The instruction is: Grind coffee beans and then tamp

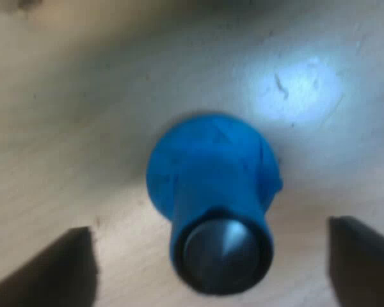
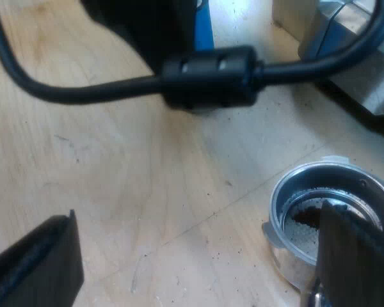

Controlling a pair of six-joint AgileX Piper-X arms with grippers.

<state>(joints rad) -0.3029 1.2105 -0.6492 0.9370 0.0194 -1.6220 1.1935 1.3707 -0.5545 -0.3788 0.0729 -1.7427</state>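
One blue tamper [image 1: 211, 185] sat on the pale wooden desk [image 1: 83, 128], its dark metal face turned toward the wrist. The left hand [image 1: 208, 225] was spread wide, one black finger on each side of the tamper, and it touched nothing. A bright patch of light lay on the wood just beyond the tamper. One metal holder [image 2: 276, 214] rested on the desk with its basket open upward and dark coffee grounds [image 2: 305, 216] partly covering its floor. The right hand [image 2: 197, 214] was also wide open and held nothing. One of its fingers [image 2: 355, 256] stood in front of the holder's rim; contact could not be told. Dark specks dotted the desk near the holder.
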